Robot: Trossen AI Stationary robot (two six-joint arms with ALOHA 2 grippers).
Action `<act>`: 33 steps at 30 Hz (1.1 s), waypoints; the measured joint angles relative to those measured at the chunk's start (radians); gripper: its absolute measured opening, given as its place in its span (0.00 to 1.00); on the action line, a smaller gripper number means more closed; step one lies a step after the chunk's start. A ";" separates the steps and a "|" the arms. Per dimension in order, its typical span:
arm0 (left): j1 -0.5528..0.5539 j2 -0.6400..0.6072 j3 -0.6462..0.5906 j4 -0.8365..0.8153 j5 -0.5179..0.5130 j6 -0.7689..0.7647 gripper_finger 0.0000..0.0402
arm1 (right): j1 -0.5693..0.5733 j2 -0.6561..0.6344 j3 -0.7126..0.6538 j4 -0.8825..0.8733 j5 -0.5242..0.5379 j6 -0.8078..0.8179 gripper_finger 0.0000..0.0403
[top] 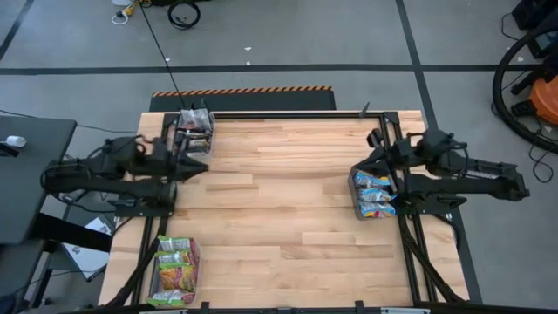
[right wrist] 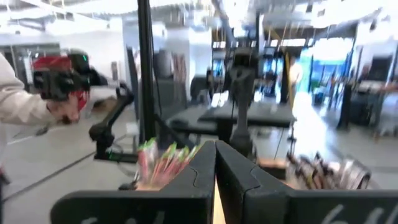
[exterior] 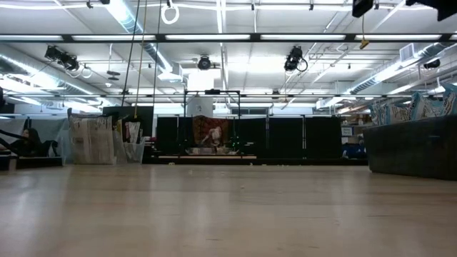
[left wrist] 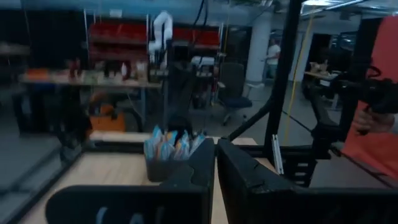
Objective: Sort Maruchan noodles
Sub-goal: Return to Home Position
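The Maruchan noodles stand sorted in three bins on the wooden table. Dark packets [top: 195, 122] fill the bin at the far left. Blue-white packets [top: 375, 194] fill the bin at the right edge and also show across the table in the left wrist view [left wrist: 174, 144]. Green and yellow-red packets [top: 174, 269] fill the near-left bin. My left gripper [top: 202, 167] is shut and empty, level above the table's left side. My right gripper [top: 359, 168] is shut and empty, level beside the blue-white bin's far end. In the wrist views both pairs of fingers [left wrist: 215, 163] [right wrist: 215, 155] stand closed together.
The table's middle [top: 288, 201] is bare wood. Black frame posts [left wrist: 283, 93] stand at the table's corners. A person's hand with a dark device [right wrist: 59, 84] shows beyond the table. A black-and-orange striped strip [top: 244, 90] lies past the far edge.
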 joint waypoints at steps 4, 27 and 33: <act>-0.004 -0.134 -0.074 -0.057 0.003 0.037 0.06 | -0.005 -0.081 -0.110 0.072 0.002 0.035 0.04; -0.001 -0.504 -0.667 0.261 -0.004 -0.114 0.06 | -0.043 -0.395 -0.524 0.356 0.070 0.211 0.04; -0.002 -0.504 -0.685 0.281 0.083 -0.122 0.06 | -0.065 -0.473 -0.524 0.265 -0.050 0.263 0.04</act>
